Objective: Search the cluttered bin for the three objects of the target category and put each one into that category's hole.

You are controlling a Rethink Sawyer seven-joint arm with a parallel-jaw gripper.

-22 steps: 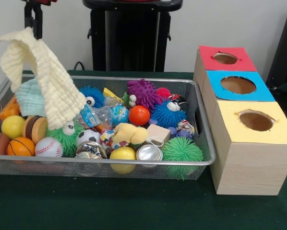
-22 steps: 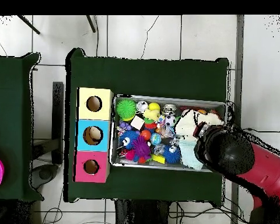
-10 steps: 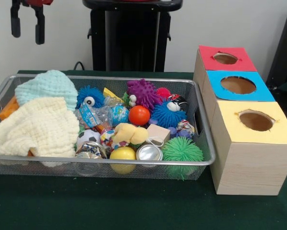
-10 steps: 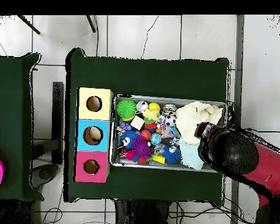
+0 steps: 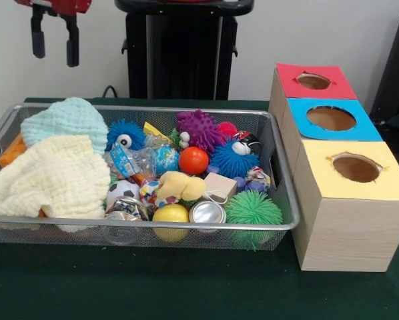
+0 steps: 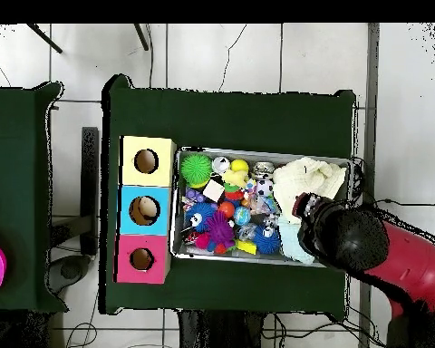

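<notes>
My gripper [image 5: 55, 41] hangs open and empty high above the left end of the wire mesh bin [image 5: 186, 109]. Under it, in the bin's left part, a cream cloth [image 5: 49, 177] lies crumpled beside a pale teal cloth [image 5: 63, 119]. The rest of the bin holds several toys: an orange ball [image 5: 193, 160], a purple spiky ball [image 5: 199, 128], a green spiky ball [image 5: 253, 208], a yellow ball [image 5: 171, 214]. Three boxes with round holes stand to the right: red [image 5: 313, 81], blue [image 5: 331, 118], yellow [image 5: 356, 167]. In the overhead view the arm [image 6: 348, 237] covers the gripper and the bin's right end.
A wooden block [image 5: 219, 185], a silver can [image 5: 207, 213], a yellow plush [image 5: 181, 185] and a blue spiky toy [image 5: 233, 160] crowd the bin's middle. The cloths hide whatever lies under them. A black stand [image 5: 183, 47] rises behind the bin. The table is dark green [image 5: 186, 287].
A second ago the gripper held the cream cloth up above the bin. It let go; the cloth now lies in the bin over the balls at the left. The open gripper has shifted slightly right.
</notes>
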